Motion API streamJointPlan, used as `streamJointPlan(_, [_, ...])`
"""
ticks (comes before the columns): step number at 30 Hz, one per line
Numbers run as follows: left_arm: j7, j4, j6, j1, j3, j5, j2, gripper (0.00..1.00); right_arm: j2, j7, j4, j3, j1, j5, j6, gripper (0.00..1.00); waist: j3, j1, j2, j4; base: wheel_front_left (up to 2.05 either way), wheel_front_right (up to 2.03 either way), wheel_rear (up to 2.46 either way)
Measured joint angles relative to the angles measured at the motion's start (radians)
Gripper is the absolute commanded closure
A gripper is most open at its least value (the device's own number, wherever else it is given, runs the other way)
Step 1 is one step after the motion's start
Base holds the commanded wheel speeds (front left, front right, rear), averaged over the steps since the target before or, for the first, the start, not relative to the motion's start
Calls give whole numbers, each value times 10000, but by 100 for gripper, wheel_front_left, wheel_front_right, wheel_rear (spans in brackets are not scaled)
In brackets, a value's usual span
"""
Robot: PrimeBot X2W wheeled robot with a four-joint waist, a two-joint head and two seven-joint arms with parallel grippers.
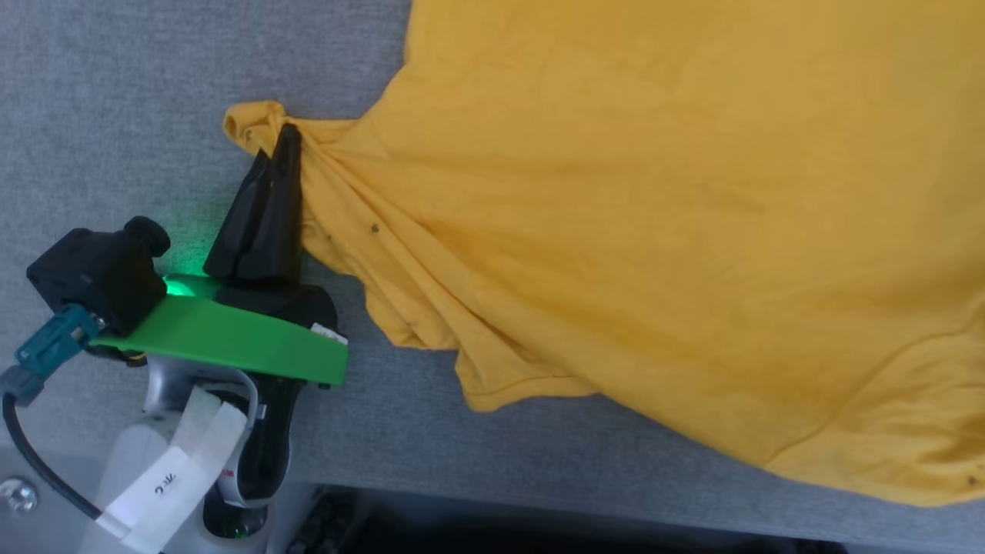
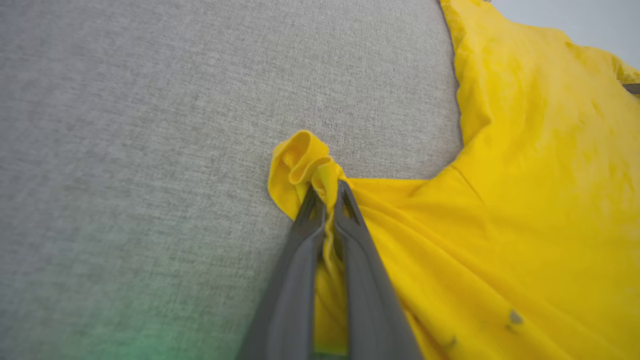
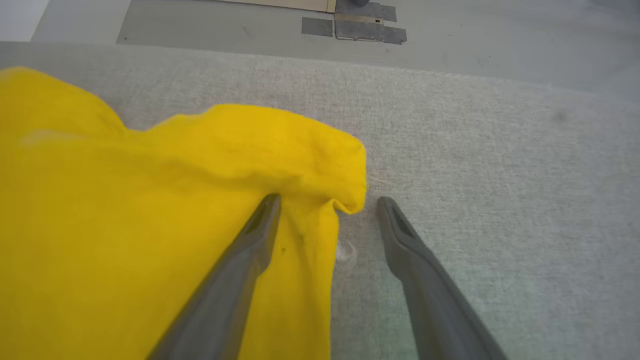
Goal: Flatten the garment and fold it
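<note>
The garment is spread, wrinkled, on the grey cloth surface; its bunched corner is clamped by the left gripper. The right gripper is held wide apart, straddling a garment edge

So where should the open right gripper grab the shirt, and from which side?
Probably the curled corner of the shirt, coming in from the bare table side: it stands raised inside the open right gripper, an easy lip to pinch.
</note>
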Motion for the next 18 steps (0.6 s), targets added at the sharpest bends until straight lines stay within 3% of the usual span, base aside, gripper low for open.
streamJointPlan(5, [-86,-82,-36,-114,-136,0,-63,100,-416,819,-201,447,-323,481,-13,0,279,-1,0,290,0,0,0])
streamJointPlan(6, [-88,-82,-36,-127,-150,0,-69,100,-466,989,-240,489,-344,598,-17,63,288,0,0,313,0,0,0])
streamJointPlan(7, [-88,-77,-36,-129,-161,0,-71,100,-518,1145,-320,546,-348,748,-48,87,273,0,0,322,0,0,0])
streamJointPlan(8, [-86,-48,-36,-133,-169,-2,-73,100,-546,1235,-403,571,-337,874,-58,100,244,0,0,323,0,0,0])
streamJointPlan(13, [-96,343,-36,-149,-148,-4,-67,100,-506,1233,-813,571,67,1174,-42,100,-78,0,0,256,0,0,0])
streamJointPlan(18, [-58,1062,-21,-86,-36,-27,-4,100,-679,537,-1484,619,526,1524,-42,100,-749,1,0,70,0,0,0])
